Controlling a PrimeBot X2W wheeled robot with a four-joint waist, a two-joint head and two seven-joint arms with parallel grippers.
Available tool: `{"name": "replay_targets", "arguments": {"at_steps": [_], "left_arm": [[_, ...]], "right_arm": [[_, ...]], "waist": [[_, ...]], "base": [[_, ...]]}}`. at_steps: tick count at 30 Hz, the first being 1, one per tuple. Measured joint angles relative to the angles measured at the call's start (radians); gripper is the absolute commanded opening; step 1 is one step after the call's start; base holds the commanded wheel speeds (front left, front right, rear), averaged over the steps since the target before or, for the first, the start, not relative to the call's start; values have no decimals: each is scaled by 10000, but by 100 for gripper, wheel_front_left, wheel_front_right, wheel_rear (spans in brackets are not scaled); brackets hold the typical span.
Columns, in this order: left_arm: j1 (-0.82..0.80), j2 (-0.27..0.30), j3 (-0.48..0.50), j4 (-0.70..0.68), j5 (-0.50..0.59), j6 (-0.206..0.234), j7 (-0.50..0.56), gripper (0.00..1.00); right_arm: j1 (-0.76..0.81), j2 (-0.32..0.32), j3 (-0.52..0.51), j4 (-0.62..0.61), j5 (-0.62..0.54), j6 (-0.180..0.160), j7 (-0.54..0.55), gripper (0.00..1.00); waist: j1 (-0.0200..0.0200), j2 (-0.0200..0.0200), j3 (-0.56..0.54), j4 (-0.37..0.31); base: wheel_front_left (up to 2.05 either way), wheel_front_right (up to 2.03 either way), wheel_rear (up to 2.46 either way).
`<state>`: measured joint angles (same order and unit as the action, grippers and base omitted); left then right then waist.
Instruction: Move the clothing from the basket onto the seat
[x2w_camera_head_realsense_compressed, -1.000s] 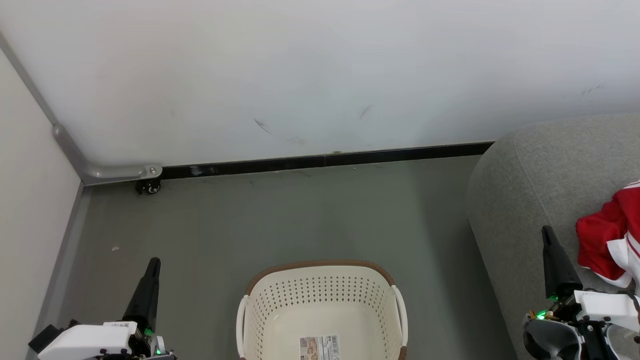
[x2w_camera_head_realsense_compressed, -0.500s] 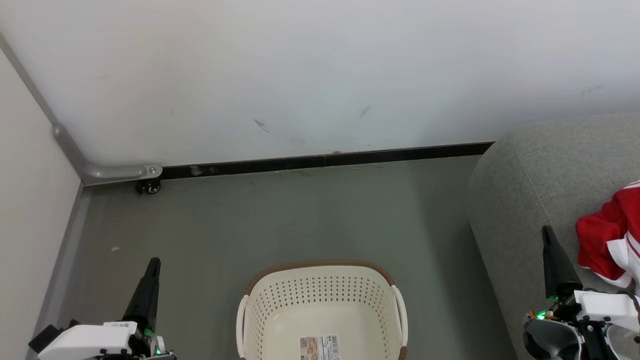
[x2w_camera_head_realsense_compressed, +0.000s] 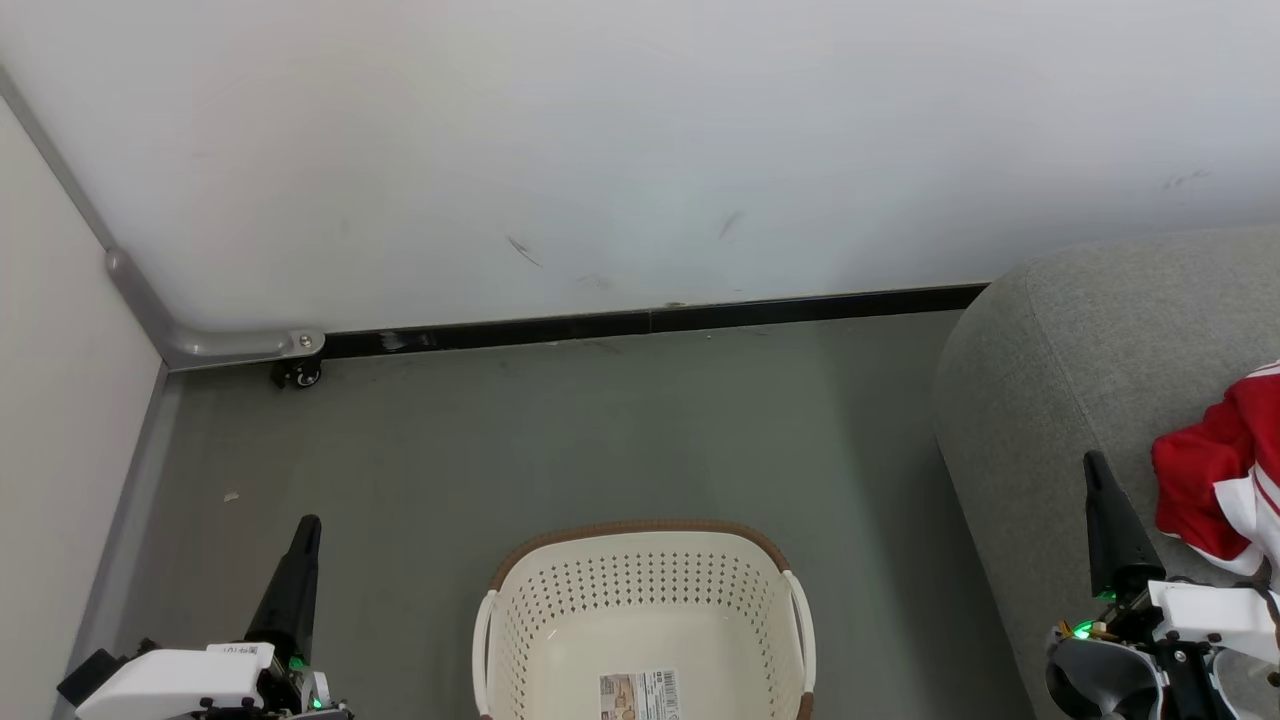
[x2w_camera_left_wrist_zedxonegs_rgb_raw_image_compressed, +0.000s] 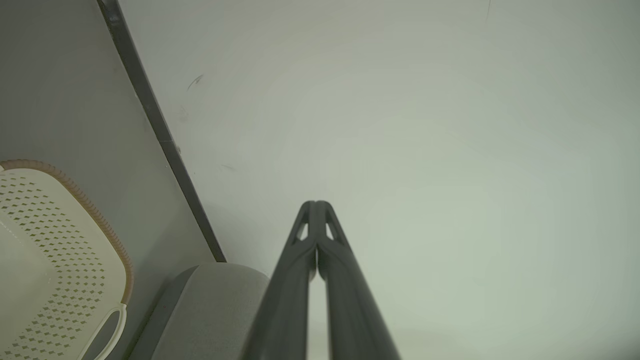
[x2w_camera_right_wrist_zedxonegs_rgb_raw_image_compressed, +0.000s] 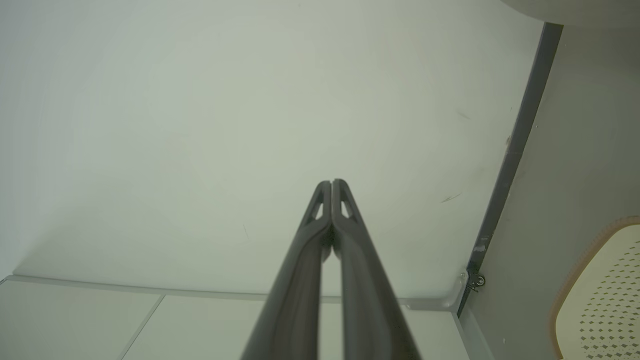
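The cream perforated basket (x2w_camera_head_realsense_compressed: 645, 620) with a brown rim stands on the floor at the bottom centre, nothing in it but a paper label on its bottom. Red clothing (x2w_camera_head_realsense_compressed: 1215, 470) with white trim lies on the light grey seat (x2w_camera_head_realsense_compressed: 1060, 360) at the right edge. My left gripper (x2w_camera_head_realsense_compressed: 308, 525) rests shut at the lower left, beside the basket. My right gripper (x2w_camera_head_realsense_compressed: 1095, 462) is shut over the seat, just left of the clothing and apart from it. In the wrist views both pairs of fingertips touch, left (x2w_camera_left_wrist_zedxonegs_rgb_raw_image_compressed: 316, 204) and right (x2w_camera_right_wrist_zedxonegs_rgb_raw_image_compressed: 331, 182), holding nothing. The basket rim (x2w_camera_left_wrist_zedxonegs_rgb_raw_image_compressed: 75, 190) and seat (x2w_camera_left_wrist_zedxonegs_rgb_raw_image_compressed: 215, 300) also show there.
A white wall (x2w_camera_head_realsense_compressed: 640, 150) with a black skirting strip (x2w_camera_head_realsense_compressed: 650, 322) closes the far side. A grey metal bracket (x2w_camera_head_realsense_compressed: 230, 345) with a small caster (x2w_camera_head_realsense_compressed: 297, 374) sits at the left corner beside a pale panel. Grey floor (x2w_camera_head_realsense_compressed: 560, 440) lies between basket and wall.
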<state>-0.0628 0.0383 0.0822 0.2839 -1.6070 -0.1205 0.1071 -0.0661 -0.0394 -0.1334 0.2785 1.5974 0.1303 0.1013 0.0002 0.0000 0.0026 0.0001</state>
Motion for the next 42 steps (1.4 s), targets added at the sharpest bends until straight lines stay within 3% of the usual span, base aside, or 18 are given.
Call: {"name": "replay_targets", "arguments": {"at_steps": [42], "left_arm": [[-4, 0, 2, -15, 0, 0, 0, 0]], "right_arm": [[0, 0, 0, 0, 2, 0, 0, 0]], "waist": [[-1, 0, 1, -1]], "base": [[0, 0, 0]]}}
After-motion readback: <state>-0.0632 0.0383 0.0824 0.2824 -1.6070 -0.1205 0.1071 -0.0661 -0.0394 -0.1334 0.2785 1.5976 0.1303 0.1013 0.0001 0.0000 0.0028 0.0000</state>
